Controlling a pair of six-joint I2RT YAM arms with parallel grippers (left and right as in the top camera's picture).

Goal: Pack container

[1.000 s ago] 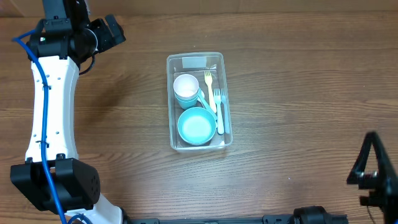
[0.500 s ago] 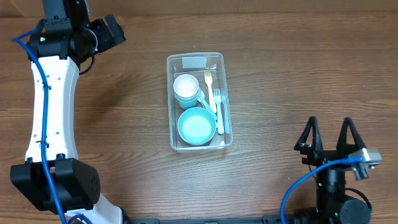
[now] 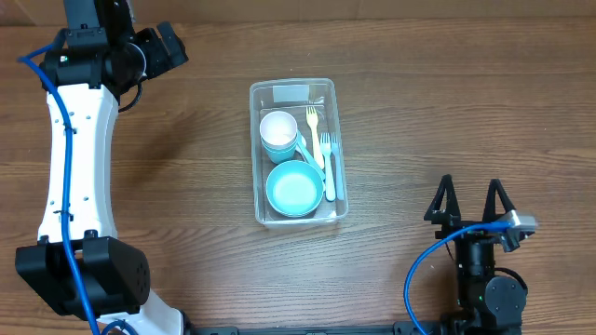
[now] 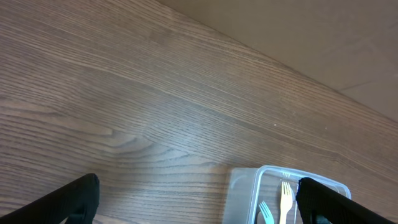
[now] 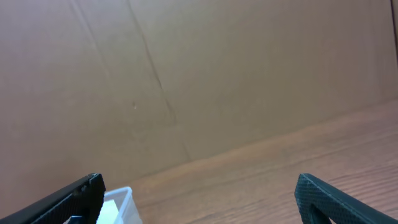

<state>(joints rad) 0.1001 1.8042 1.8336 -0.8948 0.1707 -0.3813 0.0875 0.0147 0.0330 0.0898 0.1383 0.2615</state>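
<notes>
Overhead looks straight down on the whole table (image 3: pixel 447 112); left wrist high, slanting across it; right wrist near-level toward a cardboard wall (image 5: pixel 217 74); all three share the container (image 3: pixel 298 151), the wrists only its edge.

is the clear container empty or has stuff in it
Filled: the container holds a teal bowl, stacked cups and forks.

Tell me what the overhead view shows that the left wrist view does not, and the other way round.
Only the overhead view shows the teal bowl, the white cup and the right fingers, spread open. Only the left wrist view shows the left fingers from close, wide apart, holding nothing. Both show the clear container, the pale yellow-green fork inside it and the wooden table.
</notes>
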